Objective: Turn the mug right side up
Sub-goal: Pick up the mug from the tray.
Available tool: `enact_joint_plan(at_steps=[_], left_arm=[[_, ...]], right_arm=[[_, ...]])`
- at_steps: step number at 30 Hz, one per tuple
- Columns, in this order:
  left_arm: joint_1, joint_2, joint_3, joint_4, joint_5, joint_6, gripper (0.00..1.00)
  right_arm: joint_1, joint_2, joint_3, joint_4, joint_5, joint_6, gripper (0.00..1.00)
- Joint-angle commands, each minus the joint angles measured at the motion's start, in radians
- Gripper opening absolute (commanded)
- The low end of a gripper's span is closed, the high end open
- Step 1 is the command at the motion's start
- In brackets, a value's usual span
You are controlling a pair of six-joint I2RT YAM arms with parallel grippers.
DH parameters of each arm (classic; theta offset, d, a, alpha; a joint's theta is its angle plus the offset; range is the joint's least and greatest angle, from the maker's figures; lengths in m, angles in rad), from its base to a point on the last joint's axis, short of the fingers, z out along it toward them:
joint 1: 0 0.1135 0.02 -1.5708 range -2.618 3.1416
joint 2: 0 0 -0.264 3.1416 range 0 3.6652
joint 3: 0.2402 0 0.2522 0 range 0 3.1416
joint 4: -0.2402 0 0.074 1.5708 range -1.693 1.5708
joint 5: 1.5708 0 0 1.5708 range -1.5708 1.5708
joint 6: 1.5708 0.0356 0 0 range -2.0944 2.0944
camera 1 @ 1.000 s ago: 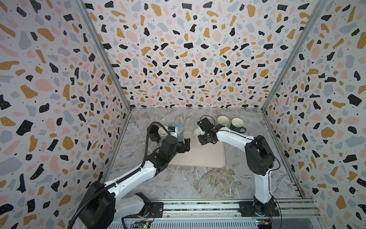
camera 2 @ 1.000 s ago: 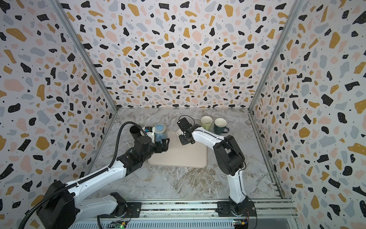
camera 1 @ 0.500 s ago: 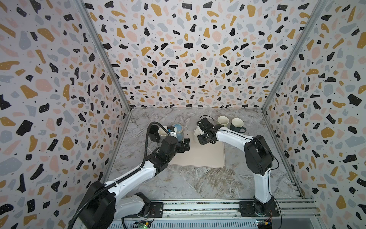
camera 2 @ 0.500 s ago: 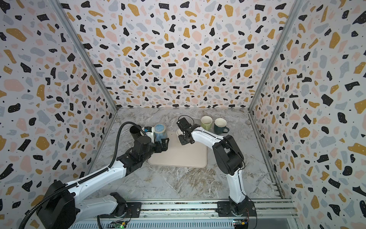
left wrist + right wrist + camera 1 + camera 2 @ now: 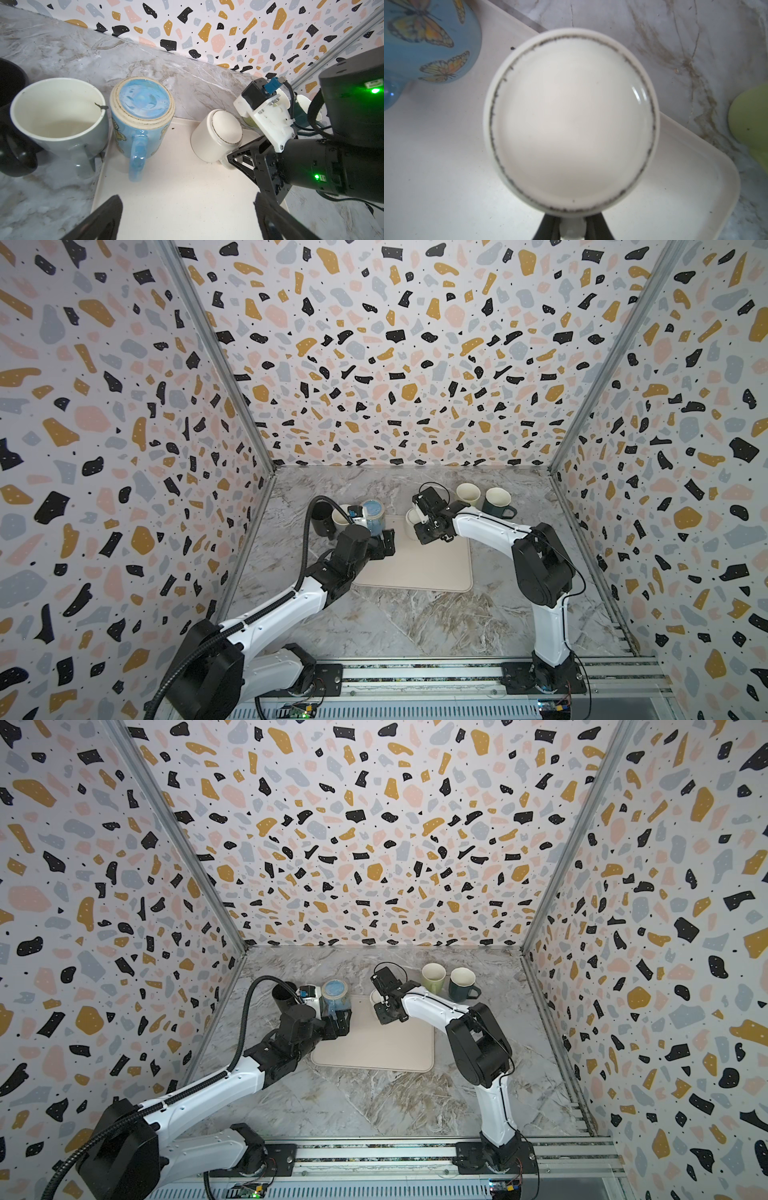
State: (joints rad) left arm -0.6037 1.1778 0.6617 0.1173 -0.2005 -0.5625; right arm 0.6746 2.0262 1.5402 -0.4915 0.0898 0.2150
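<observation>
From where I stand, the right gripper [image 5: 573, 227] has its jaws pinched narrow on the handle of the white mug [image 5: 571, 116]. The mug's body sits straight ahead of those jaws on the cream mat [image 5: 436, 166]. That thin hold is my worry: with only the handle pinched, the heavy body hangs out beyond the pads, so a wrist roll could let it swivel or slide free and drop. If the lift is too shallow, the rim could also catch and drag the mat. The blue butterfly mug [image 5: 143, 116] stands off to one side of the jaws and a green mug [image 5: 749, 116] to the other, near enough that a swinging body might clip one. The white mug stands mouth down, base up, its long axis vertical, its handle pointing back into the right jaws. The left gripper [image 5: 188, 199] holds nothing; its jaws are spread wide, with the blue mug ahead of them and apart.
</observation>
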Motion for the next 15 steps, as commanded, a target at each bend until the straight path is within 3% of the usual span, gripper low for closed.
enact_joint_plan(at_steps=[1, 10, 15], left_arm=[[0.005, -0.018, -0.013, 0.035, -0.008, -0.003, 1.0], [0.005, -0.017, -0.018, 0.047, -0.007, -0.004, 1.0], [0.006, -0.015, -0.016, 0.05, -0.007, -0.003, 1.0]], right_arm=[[0.0, -0.046, -0.024, 0.012, 0.0, 0.009, 0.16], [0.0, -0.065, -0.043, 0.018, 0.005, 0.011, 0.15], [-0.002, -0.075, -0.052, 0.022, 0.001, 0.01, 0.09]])
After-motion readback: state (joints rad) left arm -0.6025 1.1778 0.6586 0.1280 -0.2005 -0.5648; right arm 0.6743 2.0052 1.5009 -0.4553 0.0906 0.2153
